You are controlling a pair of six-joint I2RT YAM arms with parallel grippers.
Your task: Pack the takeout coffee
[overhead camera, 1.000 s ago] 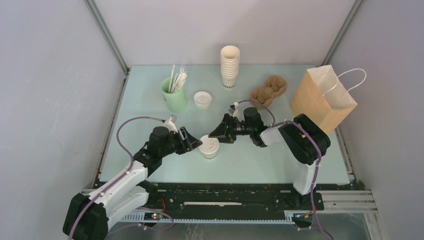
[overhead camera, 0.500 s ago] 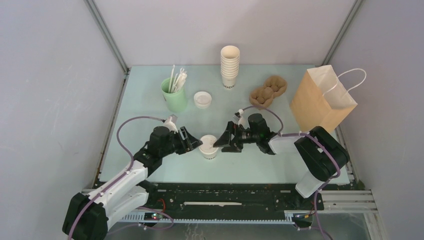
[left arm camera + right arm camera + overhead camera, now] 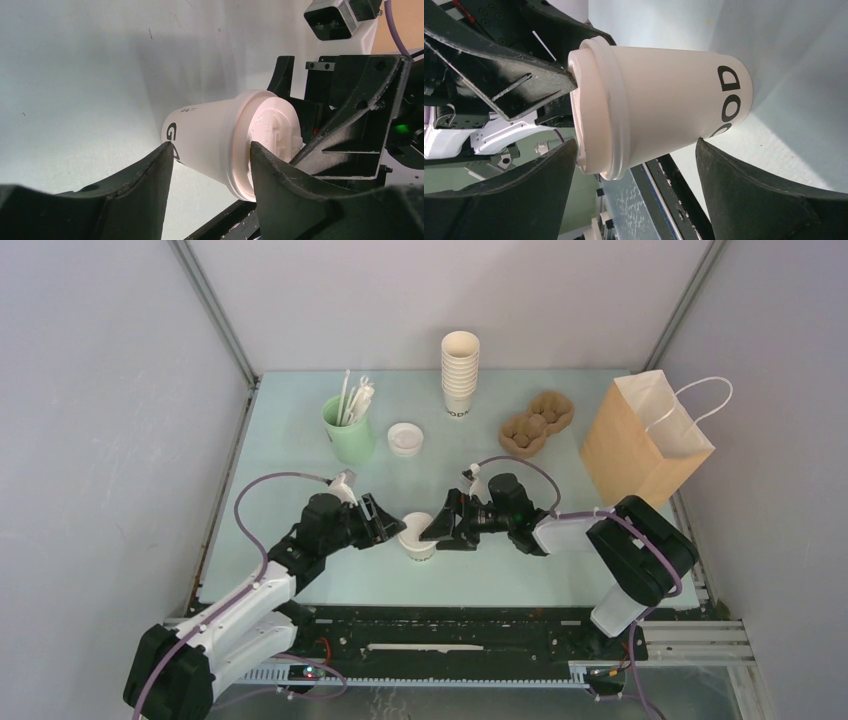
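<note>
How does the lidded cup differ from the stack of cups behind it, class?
The lidded cup wears a white lid; the stack of cups is open on top. The lidded cup is single and short; the stack of cups is several nested, standing taller. Both are white paper with dark lettering.

Takeout coffee [image 3: 417, 539] stood on table [image 3: 290, 450] btwn L gripper [image 3: 395, 530] & R gripper [image 3: 433, 532]; cup stack [image 3: 460, 370] behind, bag [image 3: 640, 445] far R.
</note>
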